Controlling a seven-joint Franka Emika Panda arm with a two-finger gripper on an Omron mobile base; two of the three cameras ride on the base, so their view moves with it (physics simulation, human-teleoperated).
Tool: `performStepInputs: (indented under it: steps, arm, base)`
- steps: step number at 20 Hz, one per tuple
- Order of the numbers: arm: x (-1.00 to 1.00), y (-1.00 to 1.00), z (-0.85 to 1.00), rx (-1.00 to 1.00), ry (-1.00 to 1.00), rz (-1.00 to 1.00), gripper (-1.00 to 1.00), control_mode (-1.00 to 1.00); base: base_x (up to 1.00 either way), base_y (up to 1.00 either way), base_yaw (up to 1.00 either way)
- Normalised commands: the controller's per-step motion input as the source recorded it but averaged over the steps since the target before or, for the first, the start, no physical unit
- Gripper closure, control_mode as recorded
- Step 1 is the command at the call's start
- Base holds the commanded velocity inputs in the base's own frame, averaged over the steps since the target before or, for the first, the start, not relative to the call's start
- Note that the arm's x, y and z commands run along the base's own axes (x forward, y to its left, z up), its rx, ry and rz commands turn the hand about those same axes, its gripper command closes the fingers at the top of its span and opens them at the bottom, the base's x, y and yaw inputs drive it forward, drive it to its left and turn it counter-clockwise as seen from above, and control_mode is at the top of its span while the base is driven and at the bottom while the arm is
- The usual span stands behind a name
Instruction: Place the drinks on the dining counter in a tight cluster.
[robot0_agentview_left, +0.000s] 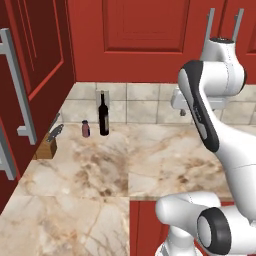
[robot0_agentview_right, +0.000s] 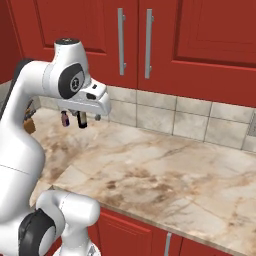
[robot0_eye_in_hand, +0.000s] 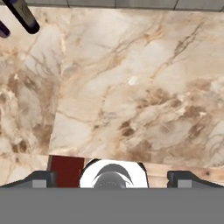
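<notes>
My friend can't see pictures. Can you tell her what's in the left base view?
A tall dark wine bottle stands beside a small bottle on a marble counter near the tiled wall, under red cabinets. A wooden knife block sits left; the white robot arm rises on the right.

Right base view: wine bottle's upper part hidden behind gripper, small maroon bottle mostly in view; label unreadable.

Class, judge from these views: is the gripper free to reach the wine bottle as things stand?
Probably yes. The gripper is open and holds nothing, and bare counter lies between it and the wine bottle. The small bottle beside it stands apart on its far side, so it hardly blocks.
</notes>
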Motion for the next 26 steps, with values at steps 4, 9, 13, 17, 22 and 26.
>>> performStepInputs:
  steps: [4, 9, 13, 17, 22, 26]
  arm:
    - [0.31, 0.19, -0.23, 0.04, -0.11, 0.02, -1.0, -1.0]
    - [0.31, 0.43, -0.38, 0.06, -0.19, 0.1, -1.0, -1.0]
    - [0.21, 0.27, -0.25, 0.04, -0.14, 0.12, -1.0, -1.0]
    - [0.04, 0.2, -0.28, 0.01, -0.16, 0.16, -1.0, -1.0]
    - [0.27, 0.0, -0.01, 0.03, -0.11, 0.29, -1.0, -1.0]
    - [0.27, 0.0, 0.0, 0.0, -0.08, 0.25, -1.0, -1.0]
  base:
    - [0.0, 0.0, 0.0]
    - [0.0, 0.0, 0.0]
    - [0.0, 0.0, 0.0]
    - [0.0, 0.0, 0.0]
    - [0.0, 0.0, 0.0]
    - [0.0, 0.0, 0.0]
